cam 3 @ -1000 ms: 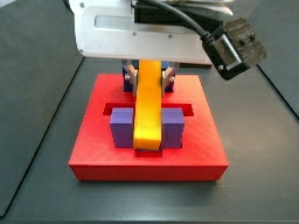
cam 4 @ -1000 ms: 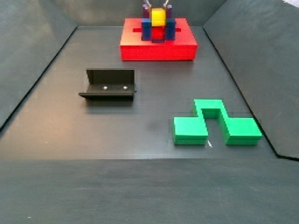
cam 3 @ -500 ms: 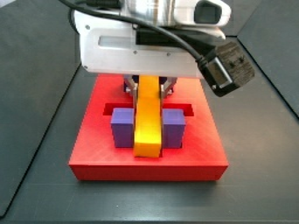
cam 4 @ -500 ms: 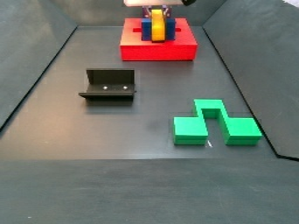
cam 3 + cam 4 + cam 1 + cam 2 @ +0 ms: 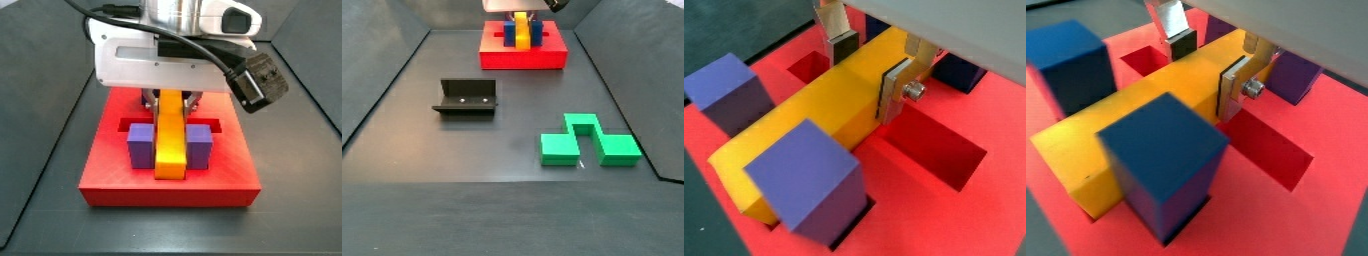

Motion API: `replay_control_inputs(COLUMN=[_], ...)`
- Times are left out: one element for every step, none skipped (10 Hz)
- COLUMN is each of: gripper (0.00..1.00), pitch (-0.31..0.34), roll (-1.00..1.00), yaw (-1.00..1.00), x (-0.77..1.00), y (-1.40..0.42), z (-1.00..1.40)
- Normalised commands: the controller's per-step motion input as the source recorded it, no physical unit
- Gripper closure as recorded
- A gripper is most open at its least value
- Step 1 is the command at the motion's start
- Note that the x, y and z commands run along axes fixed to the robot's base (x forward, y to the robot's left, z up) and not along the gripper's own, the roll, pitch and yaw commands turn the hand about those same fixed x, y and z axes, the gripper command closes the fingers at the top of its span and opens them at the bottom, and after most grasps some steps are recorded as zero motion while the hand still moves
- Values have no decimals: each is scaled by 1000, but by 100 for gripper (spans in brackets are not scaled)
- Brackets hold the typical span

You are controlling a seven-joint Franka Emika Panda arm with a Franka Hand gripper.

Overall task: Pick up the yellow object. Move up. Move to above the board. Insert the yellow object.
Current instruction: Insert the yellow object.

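Since before, the gripper [image 5: 871, 62] seemingly sank, yellow object [image 5: 811, 115] moving with it.

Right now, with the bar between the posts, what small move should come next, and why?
Probably open the end effector and lift: the bar looks seated in the board between the posts, fingers flanking it.

Dark grey matte floor [image 5: 462, 190], low dark walls [image 5: 382, 60] around it, soft even light
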Motion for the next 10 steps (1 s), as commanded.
replay_control_inputs(gripper=[100, 100, 100, 100, 100, 100, 100, 100, 100, 100], pitch=[0, 0, 0, 0, 0, 0, 0, 0, 0, 16], roll=[-57, 0, 0, 0, 6, 53, 27, 24, 47, 96], yaw=[0, 0, 0, 0, 0, 31, 86, 160, 206, 306], x=[0, 0, 0, 0, 0, 0, 0, 0, -6, 0], y=[223, 37, 0, 0, 0, -57, -54, -11, 0, 0], z=[271, 37, -91, -129, -143, -251, -346, -326, -277, -269])
